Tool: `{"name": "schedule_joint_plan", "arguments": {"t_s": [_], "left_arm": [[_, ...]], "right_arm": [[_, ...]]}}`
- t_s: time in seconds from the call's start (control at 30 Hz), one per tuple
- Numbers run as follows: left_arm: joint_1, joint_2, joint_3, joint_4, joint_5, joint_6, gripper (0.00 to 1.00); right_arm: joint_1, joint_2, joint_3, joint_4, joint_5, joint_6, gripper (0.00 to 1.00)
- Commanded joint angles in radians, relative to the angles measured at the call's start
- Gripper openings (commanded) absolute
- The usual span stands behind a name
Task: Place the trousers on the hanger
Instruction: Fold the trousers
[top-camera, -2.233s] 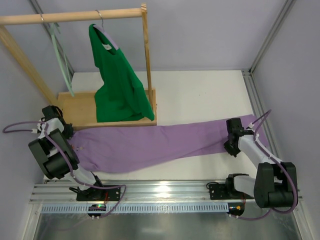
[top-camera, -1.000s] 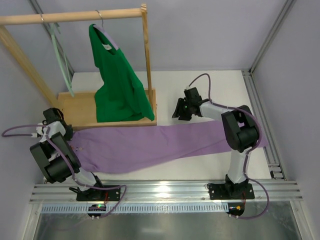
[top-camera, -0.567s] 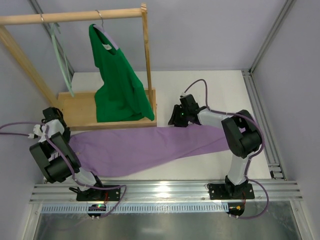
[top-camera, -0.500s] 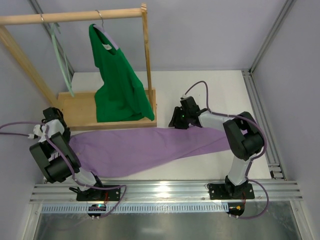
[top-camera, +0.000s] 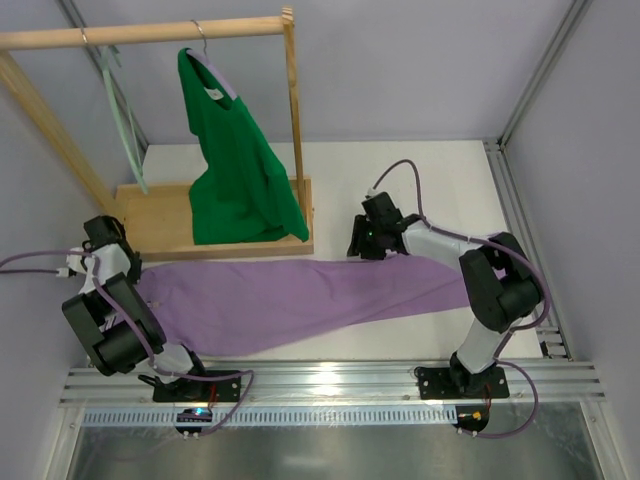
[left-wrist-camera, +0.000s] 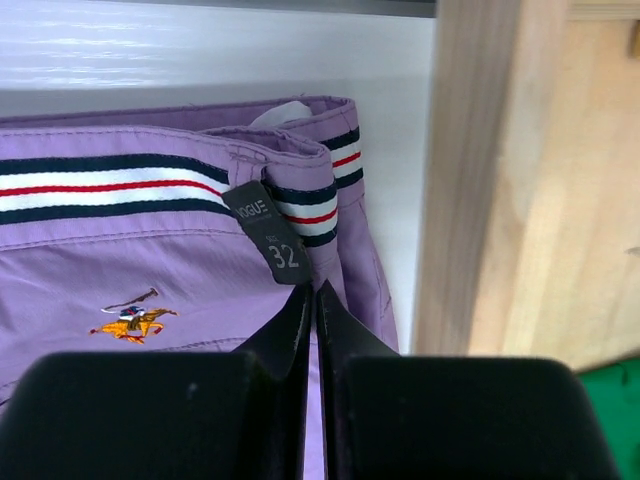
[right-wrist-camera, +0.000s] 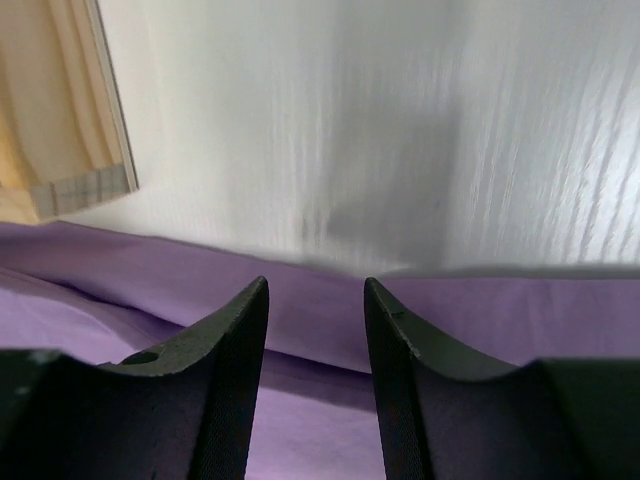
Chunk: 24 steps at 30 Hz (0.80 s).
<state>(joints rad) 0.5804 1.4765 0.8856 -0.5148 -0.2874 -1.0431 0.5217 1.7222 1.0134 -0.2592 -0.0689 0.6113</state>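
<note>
One camera looks down from above and behind my bases over the whole table (top-camera: 420, 180), while my two wrist cameras look forward from close and low, all three sharing the trousers (top-camera: 300, 300) beside the wooden base (top-camera: 160, 225).

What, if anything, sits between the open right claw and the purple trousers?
Nothing visible does. The right gripper, jaws open, hangs directly over the far edge of the trousers, and bare fabric shows between its fingers. The wooden rack base lies off to the side, not beneath it.
</note>
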Motion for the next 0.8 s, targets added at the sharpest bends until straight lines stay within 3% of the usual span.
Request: {"name": "schedule_joint_plan", "arguments": {"t_s": [0.0, 0.03, 0.13, 0.17, 0.2, 0.37, 0.5, 0.77], "left_arm": [[0.001, -0.045, -0.011, 0.123, 0.039, -0.038, 0.0], [0.002, -0.044, -0.011, 0.121, 0.04, -0.037, 0.01], [0.001, -0.01, 0.036, 0.028, 0.053, -0.021, 0.2], [0.001, -0.008, 0.052, 0.004, 0.056, -0.002, 0.35], [0.001, -0.015, 0.076, -0.017, 0.057, 0.009, 0.41], [-0.001, -0.146, 0.122, -0.131, 0.03, 0.08, 0.64], [-0.014, -0.287, 0.125, -0.229, -0.039, 0.091, 0.63], [-0.08, -0.384, -0.097, -0.156, 0.114, 0.041, 0.55]], "right_arm": [[-0.003, 0.013, 0.137, -0.086, 0.101, -0.083, 0.47], [-0.005, 0.016, 0.155, -0.112, 0.107, -0.091, 0.47], [-0.011, 0.008, 0.195, -0.161, 0.132, -0.104, 0.47], [-0.011, -0.007, 0.203, -0.175, 0.136, -0.104, 0.47], [-0.012, -0.019, 0.203, -0.189, 0.135, -0.104, 0.47], [-0.009, -0.142, 0.079, -0.178, 0.017, -0.07, 0.47], [0.008, -0.208, 0.004, -0.152, -0.048, -0.039, 0.47], [0.1, -0.184, -0.038, 0.029, -0.204, -0.177, 0.41]]}}
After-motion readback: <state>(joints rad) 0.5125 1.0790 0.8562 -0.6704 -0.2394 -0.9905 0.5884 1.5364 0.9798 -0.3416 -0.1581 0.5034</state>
